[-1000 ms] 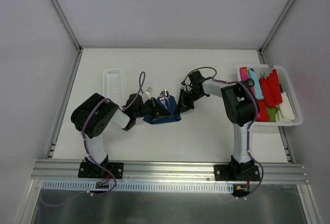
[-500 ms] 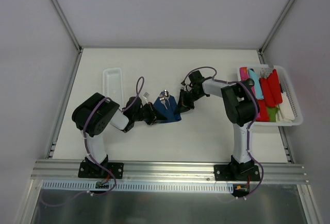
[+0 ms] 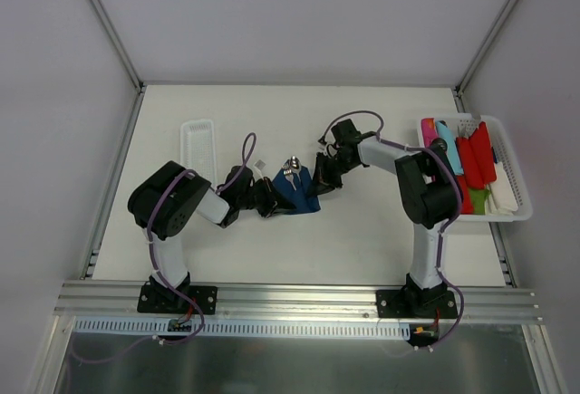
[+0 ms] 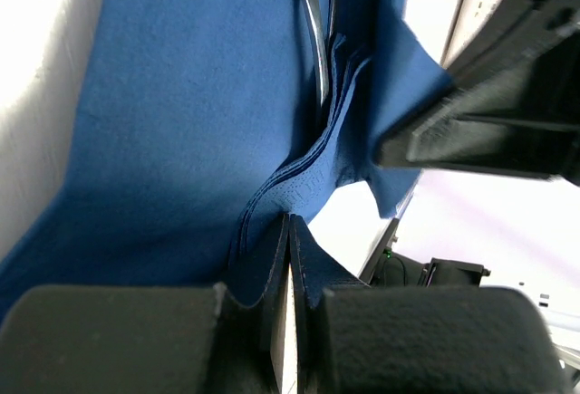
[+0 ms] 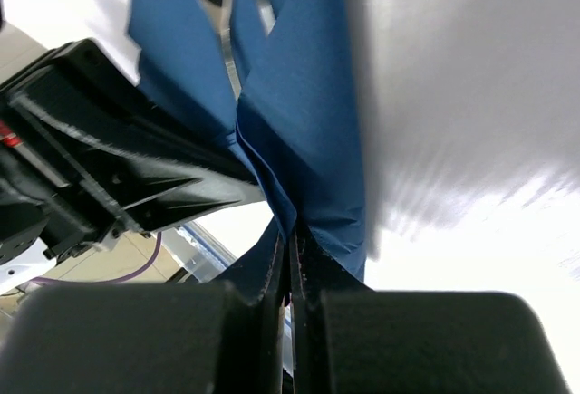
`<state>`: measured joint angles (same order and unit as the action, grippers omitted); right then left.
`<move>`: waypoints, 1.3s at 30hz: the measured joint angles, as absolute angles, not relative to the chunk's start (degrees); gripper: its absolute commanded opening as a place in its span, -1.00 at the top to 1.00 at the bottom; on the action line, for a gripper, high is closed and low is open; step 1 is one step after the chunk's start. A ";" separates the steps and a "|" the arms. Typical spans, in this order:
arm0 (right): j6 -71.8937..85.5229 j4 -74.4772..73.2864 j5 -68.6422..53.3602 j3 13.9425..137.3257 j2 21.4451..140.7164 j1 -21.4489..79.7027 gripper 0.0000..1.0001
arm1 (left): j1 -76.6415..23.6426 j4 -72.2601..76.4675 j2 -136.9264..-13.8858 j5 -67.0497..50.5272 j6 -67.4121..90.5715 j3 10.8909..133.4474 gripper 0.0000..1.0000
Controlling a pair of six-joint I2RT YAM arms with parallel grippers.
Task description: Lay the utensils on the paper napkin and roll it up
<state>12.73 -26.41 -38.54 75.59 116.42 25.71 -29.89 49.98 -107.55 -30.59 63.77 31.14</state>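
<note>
The navy-blue paper napkin (image 3: 295,195) lies mid-table between my two grippers, its sides lifted. Silver utensils (image 3: 290,170) stick out of its far end. My left gripper (image 3: 265,198) is shut on the napkin's left edge; in the left wrist view the napkin (image 4: 181,122) is pinched between the fingertips and a utensil handle (image 4: 313,23) runs along the fold. My right gripper (image 3: 316,186) is shut on the napkin's right edge; in the right wrist view the napkin (image 5: 308,113) is pinched and the utensils (image 5: 222,27) show at the top.
A long white plastic tray (image 3: 198,147) lies at the left rear. A white basket (image 3: 514,173) with red, pink and turquoise folded napkins stands at the right edge. Enclosure walls ring the table.
The left gripper has moved down and the napkin has narrowed and risen between the two grippers. The right gripper shifted slightly up.
</note>
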 measured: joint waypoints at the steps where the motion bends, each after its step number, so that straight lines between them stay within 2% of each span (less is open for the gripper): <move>1: 12.88 -26.41 -38.52 75.59 115.98 25.89 1.00 | -29.89 49.80 -107.55 -30.59 63.70 31.24 1.00; 12: 17.08 -25.78 -39.86 76.82 115.33 27.92 1.00 | -29.89 48.77 -107.55 -30.59 63.59 31.70 1.00; 26: 23.66 -20.38 -43.03 76.84 120.11 29.47 0.99 | -29.89 48.40 -107.46 -30.59 63.44 31.79 1.00; 30: 25.15 -19.25 -43.70 76.84 121.60 29.47 0.73 | -29.89 47.68 -107.04 -30.50 63.11 31.81 1.00; 32: 25.61 -18.94 -43.97 76.84 121.73 29.47 0.51 | -29.89 47.09 -106.54 -30.33 62.74 31.79 1.00; 34: 26.17 -18.31 -44.69 76.84 121.73 29.47 0.25 | -29.91 46.39 -105.82 -29.82 62.28 31.64 0.89; 37: 26.96 -17.56 -46.11 76.95 121.73 29.47 0.03 | -29.89 44.07 -103.48 -28.84 61.56 30.72 0.78; 39: 27.33 -17.19 -46.85 77.14 121.73 29.47 -0.04 | -29.89 42.22 -101.01 -27.88 60.73 29.71 0.77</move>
